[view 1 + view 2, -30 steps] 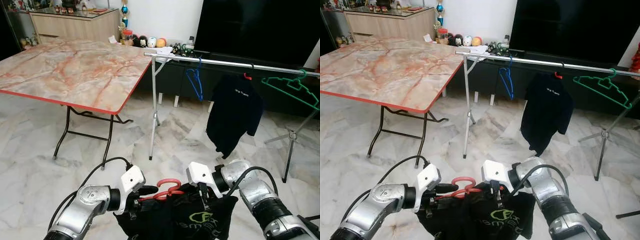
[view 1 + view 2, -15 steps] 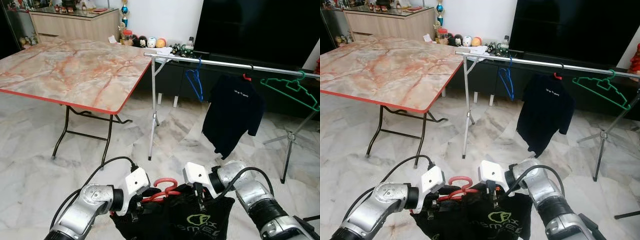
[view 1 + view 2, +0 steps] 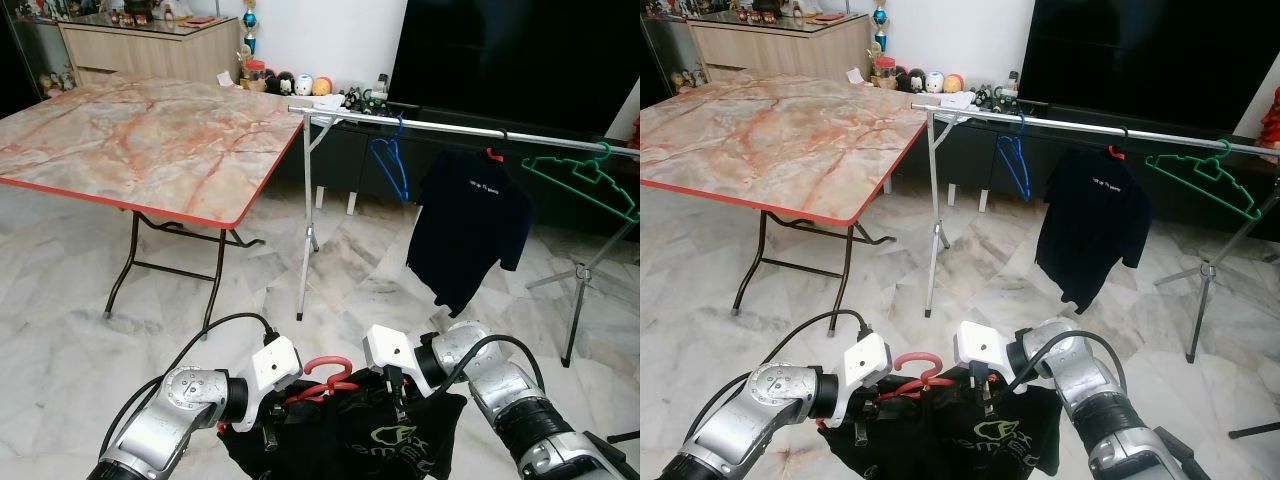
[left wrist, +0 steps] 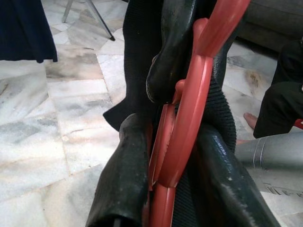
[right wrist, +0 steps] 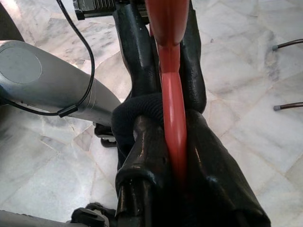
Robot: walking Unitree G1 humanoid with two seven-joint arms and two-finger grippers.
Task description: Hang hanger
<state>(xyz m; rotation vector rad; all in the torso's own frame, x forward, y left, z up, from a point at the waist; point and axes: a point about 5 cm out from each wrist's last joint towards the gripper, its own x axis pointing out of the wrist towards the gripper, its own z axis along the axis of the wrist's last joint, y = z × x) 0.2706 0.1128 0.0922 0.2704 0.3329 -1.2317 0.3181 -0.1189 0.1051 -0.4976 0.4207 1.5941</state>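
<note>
— Left wrist view: what has the left gripper (image 4: 161, 156) got?
— Its two black fingers (image 4: 125, 179) stand apart around the red hanger (image 4: 189, 113), whose plastic bar runs straight up between them. From the head camera that gripper sits low at about 7 o'clock, with the hanger's hook (image 3: 330, 372) curling up just beyond it toward 12.

— And the right gripper (image 5: 173, 156)?
— Closed on the same hanger from the other side; the red bar passes between its fingers (image 5: 142, 156), with black cloth bunched against them. It sits near 5 o'clock, facing the left one.

— What hangs from the hanger?
— A black shirt (image 3: 370, 440) drooping below both grippers. Green print shows on it, too cut off to read.

— Farther out?
— At 1 o'clock a metal clothes rail (image 3: 450, 127) carries a blue hanger (image 3: 390, 165), a dark T-shirt (image 3: 468, 225) with small white chest lettering too small to read, and a green hanger (image 3: 580, 175). A marble-topped folding table (image 3: 150, 140) stands at 10 o'clock.
</note>
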